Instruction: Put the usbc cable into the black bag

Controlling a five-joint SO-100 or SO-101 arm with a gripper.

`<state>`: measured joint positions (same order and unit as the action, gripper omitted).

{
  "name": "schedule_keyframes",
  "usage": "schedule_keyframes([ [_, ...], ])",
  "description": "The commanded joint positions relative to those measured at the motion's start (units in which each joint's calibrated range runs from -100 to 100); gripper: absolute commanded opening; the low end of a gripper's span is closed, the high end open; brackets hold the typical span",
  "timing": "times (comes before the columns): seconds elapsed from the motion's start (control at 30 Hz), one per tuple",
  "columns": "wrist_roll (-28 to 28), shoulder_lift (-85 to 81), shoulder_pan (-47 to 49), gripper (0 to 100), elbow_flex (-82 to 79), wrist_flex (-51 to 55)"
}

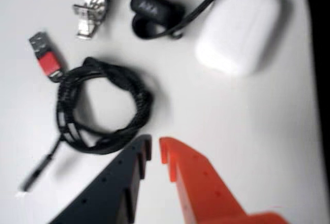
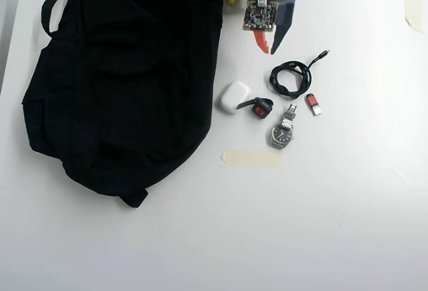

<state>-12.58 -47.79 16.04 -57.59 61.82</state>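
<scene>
In the overhead view we see the gripper [image 2: 272, 45] at twelve o'clock of the usbc cable [image 2: 289, 80], its two fingers reaching down the picture toward the coil and stopping just short of it. In the wrist view our gripper [image 1: 155, 149] enters from six o'clock, a black finger [image 1: 116, 183] and an orange finger [image 1: 201, 183] with only a narrow gap between the tips, and nothing sits between them. The usbc cable [image 1: 100, 108] lies coiled on the white table [image 1: 247, 141] at about ten o'clock of the fingertips, the black tip just beside the loop's lower edge; we cannot tell whether they touch.

At ten o'clock of the coil rests a red-and-black USB stick [image 1: 45, 56]. A white earbud case [image 1: 238, 28], a black strap [image 1: 154, 13] and a metal watch [image 1: 95, 0] lie beyond.

The black bag [image 2: 127, 77] sprawls at nine o'clock of the cable in the overhead view, well apart from it.
</scene>
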Motion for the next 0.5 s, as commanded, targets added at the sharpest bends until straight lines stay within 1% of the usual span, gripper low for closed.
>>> schedule_keyframes([
  [0.0,-6.6,9.9,4.0,3,8.9,0.6],
  [0.07,-9.8,13.3,6.2,3,11.9,0.6],
  [0.23,-14.7,19.3,9.4,3,16.3,0.1],
  [0.33,-18.9,21.6,10.8,3,17.0,0.0],
  [0.4,-20.3,22.1,11.6,3,17.0,-0.2],
  [0.47,-20.4,22.7,12.1,6,16.8,-0.2],
])
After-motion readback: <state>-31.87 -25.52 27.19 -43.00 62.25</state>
